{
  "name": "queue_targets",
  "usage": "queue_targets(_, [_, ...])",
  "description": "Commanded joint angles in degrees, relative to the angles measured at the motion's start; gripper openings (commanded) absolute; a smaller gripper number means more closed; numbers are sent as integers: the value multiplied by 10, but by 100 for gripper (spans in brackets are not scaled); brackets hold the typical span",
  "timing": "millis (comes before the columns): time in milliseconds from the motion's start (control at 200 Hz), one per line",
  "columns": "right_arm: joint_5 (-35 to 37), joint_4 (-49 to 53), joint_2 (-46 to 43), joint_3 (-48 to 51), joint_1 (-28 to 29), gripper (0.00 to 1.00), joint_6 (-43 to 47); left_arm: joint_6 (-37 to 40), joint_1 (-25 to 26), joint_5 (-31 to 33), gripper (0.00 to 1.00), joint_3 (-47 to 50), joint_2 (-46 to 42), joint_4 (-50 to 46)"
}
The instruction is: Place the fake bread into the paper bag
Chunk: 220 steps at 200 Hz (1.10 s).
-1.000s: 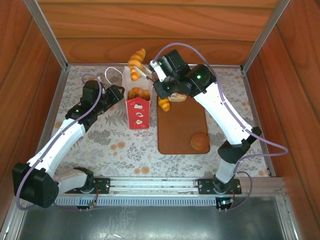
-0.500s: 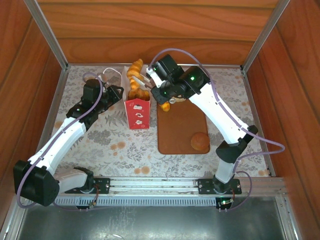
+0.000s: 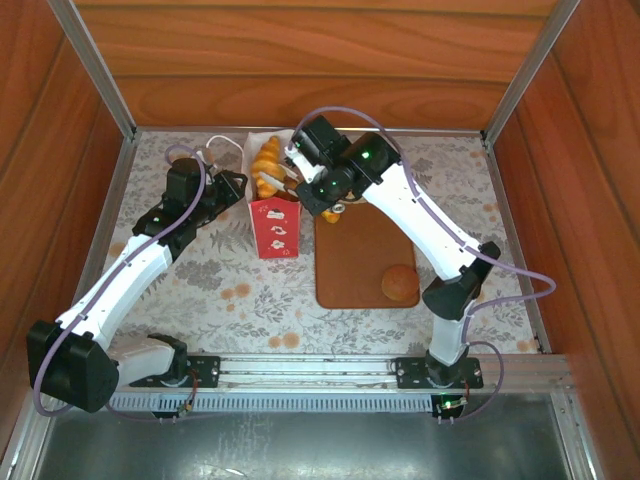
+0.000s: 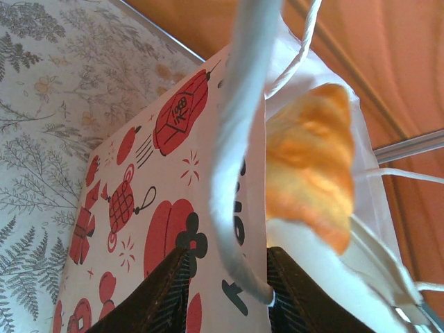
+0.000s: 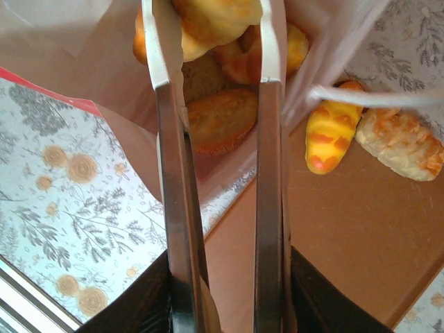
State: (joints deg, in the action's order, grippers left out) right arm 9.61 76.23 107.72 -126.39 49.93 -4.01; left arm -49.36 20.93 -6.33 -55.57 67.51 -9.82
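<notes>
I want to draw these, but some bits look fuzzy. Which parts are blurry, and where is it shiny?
Left wrist view: the croissant and the white cord handle are close and fuzzy, the paper bag prints sharper. Right wrist view: the metal tongs show pale glare near their tips; the tablecloth flowers look crisp. Top external view: even light, soft shadows, nothing blurred.

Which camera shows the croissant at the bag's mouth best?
Left wrist: the croissant is large and nearly whole at the rim of the paper bag. Top external shows it small over the bag; right wrist catches one end between the tongs, cropped by the frame.
</notes>
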Motion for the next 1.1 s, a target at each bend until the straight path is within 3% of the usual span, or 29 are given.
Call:
queue_targets(0, [11,4,3,-23,7,43,-16,1,3,-3,34,-10,3,10])
queue_targets(190, [18,6,2,-37,6,51,-19,0,3,-1,34,-9,-1,9])
queue_targets(840, [70,-11,-46,-88,5,49,-26,29,1,0,35,-29,-12,-8])
queue_targets(1095, [81,-46,-117,-87,-28,49,-22,71,-5,9,50,-50,-33,-31])
